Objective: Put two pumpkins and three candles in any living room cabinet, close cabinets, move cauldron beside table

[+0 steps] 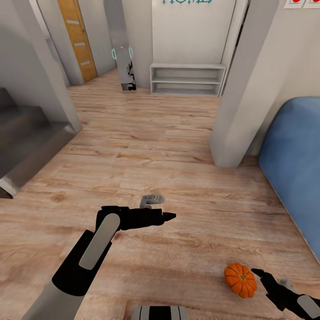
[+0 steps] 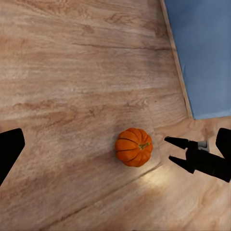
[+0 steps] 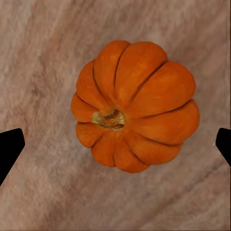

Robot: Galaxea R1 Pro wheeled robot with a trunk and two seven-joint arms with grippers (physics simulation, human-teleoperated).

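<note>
Pumpkin on the floor by the right gripper

The floor (image 1: 146, 146) is carrying a blue couch (image 1: 295, 164) at right; the left gripper (image 1: 171, 216) is hovering, spread wide open; the right gripper (image 1: 257, 271), spread, is sitting just beside the pumpkin (image 1: 240, 279).

Light wood-plank floor (image 1: 146, 146). One orange pumpkin (image 1: 240, 279) sits upright on it at five o'clock. A white shelf (image 1: 187, 79) stands on it at twelve o'clock, a blue slab (image 1: 295, 164) at three o'clock.
</note>
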